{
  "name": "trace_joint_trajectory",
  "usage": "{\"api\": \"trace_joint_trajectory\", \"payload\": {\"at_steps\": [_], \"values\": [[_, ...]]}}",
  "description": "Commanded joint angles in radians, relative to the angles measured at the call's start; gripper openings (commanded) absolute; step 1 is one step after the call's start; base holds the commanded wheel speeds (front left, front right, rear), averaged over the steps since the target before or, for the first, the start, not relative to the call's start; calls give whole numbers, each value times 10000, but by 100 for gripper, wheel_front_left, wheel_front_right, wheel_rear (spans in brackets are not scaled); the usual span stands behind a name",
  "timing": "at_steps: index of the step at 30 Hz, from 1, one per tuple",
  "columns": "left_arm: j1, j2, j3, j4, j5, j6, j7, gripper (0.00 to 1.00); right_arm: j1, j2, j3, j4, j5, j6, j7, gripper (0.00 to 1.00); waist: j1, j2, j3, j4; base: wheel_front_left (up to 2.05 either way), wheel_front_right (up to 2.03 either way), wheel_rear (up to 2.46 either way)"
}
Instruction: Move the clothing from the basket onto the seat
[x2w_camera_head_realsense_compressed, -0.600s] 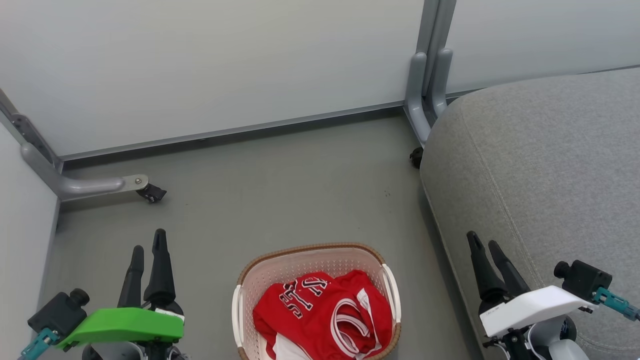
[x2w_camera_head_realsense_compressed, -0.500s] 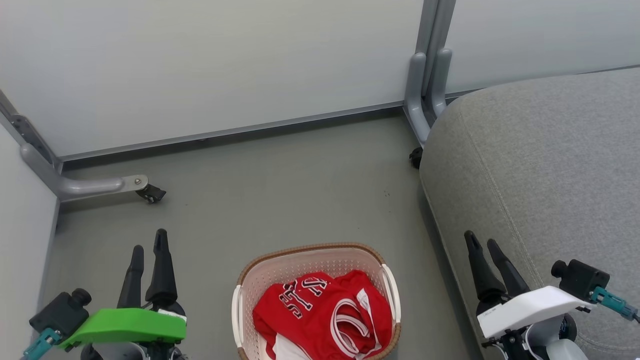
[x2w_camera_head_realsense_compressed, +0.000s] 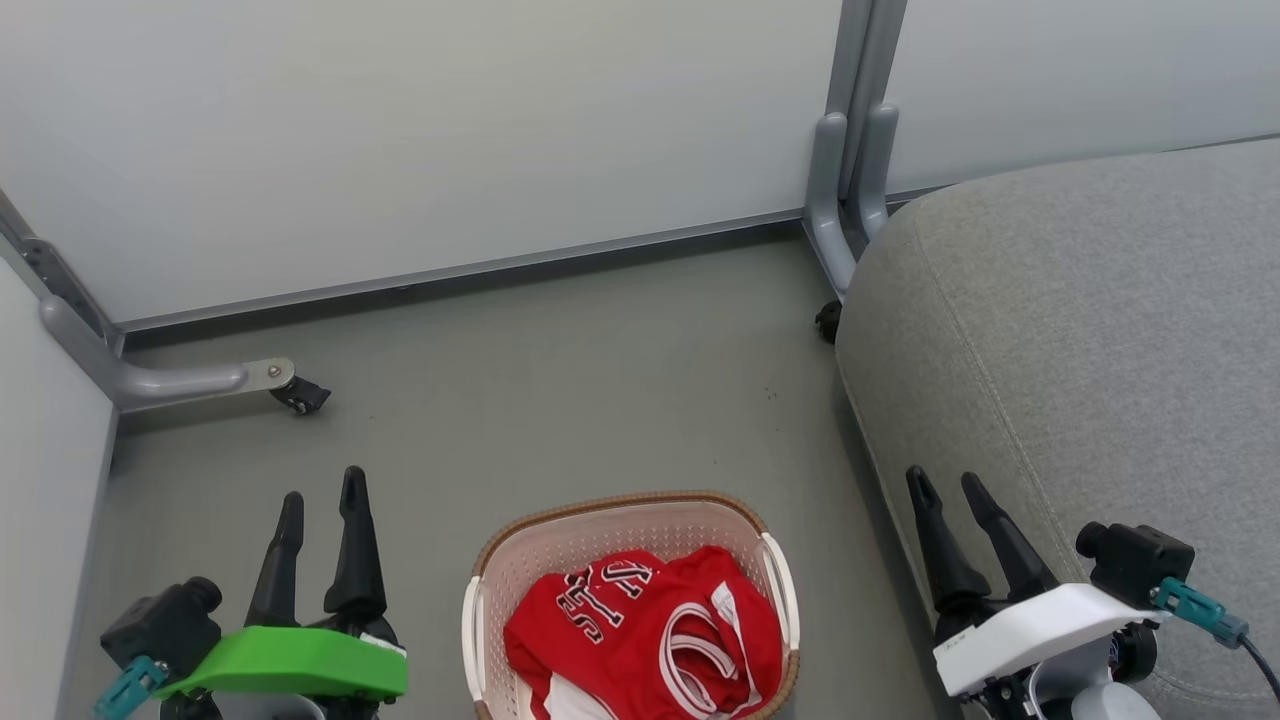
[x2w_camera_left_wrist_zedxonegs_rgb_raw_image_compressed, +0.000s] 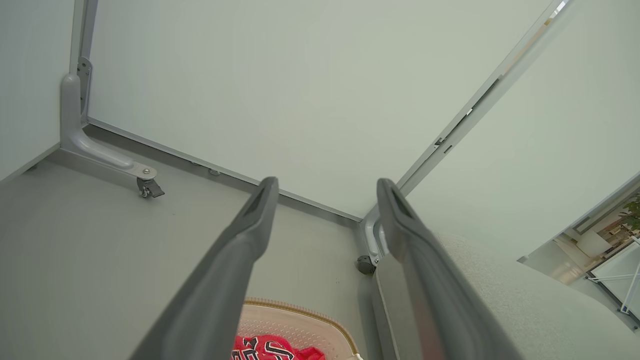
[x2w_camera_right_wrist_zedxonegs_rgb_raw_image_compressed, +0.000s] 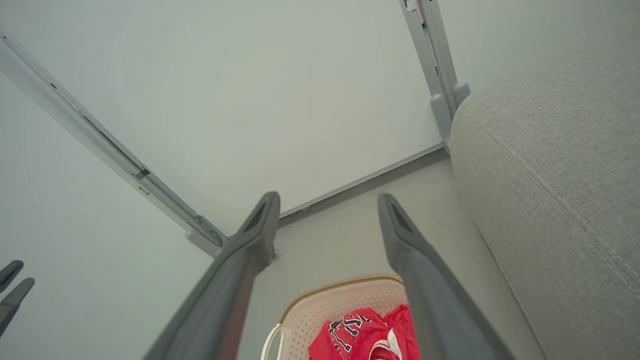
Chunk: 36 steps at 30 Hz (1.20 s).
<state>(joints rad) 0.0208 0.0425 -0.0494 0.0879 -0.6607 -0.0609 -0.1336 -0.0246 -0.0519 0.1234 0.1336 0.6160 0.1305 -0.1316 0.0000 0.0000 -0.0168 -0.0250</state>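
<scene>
Red clothing (x2w_camera_head_realsense_compressed: 640, 630) lay heaped in the basket (x2w_camera_head_realsense_compressed: 620, 515) on the grey floor (x2w_camera_head_realsense_compressed: 560, 380), flanked by the left gripper (x2w_camera_head_realsense_compressed: 322, 485) and right gripper (x2w_camera_head_realsense_compressed: 941, 476), both parted and holding nothing. The seat (x2w_camera_head_realsense_compressed: 1100, 330) stood beyond at right, before pale partition panels (x2w_camera_head_realsense_compressed: 450, 130).

My left gripper (x2w_camera_head_realsense_compressed: 322, 485) wears a bright green cover (x2w_camera_head_realsense_compressed: 290, 662), my right gripper (x2w_camera_head_realsense_compressed: 943, 477) a white cover (x2w_camera_head_realsense_compressed: 1040, 622). Each has two long, dark, tapered fingers (x2w_camera_head_realsense_compressed: 355, 540). Beside each cover sits a black camera block (x2w_camera_head_realsense_compressed: 1135, 560) with a teal plug (x2w_camera_head_realsense_compressed: 1190, 605); a black cable (x2w_camera_head_realsense_compressed: 1262, 672) trails from the right one.
</scene>
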Motion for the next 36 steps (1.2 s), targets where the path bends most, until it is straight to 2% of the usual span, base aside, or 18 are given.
{"api": "trace_joint_trajectory", "payload": {"at_steps": [1, 16, 36], "values": [[62, 71, -38, -135, 371, 83, -88, 100, 83, -75, 47, -162, -315, 3, -105, 100, 0, 0, -23, -8, 0, 0, 0], [417, 85, -280, -290, 2199, 32, -462, 100, 277, -192, 112, -371, -1838, 3, -494, 100, 0, 0, -129, -87, 0, 0, 0], [598, 97, -495, -454, 3772, -8, -897, 100, 345, -242, 320, -480, -3521, 2, -922, 100, 0, 0, -178, -136, 0, 0, 0]]}}
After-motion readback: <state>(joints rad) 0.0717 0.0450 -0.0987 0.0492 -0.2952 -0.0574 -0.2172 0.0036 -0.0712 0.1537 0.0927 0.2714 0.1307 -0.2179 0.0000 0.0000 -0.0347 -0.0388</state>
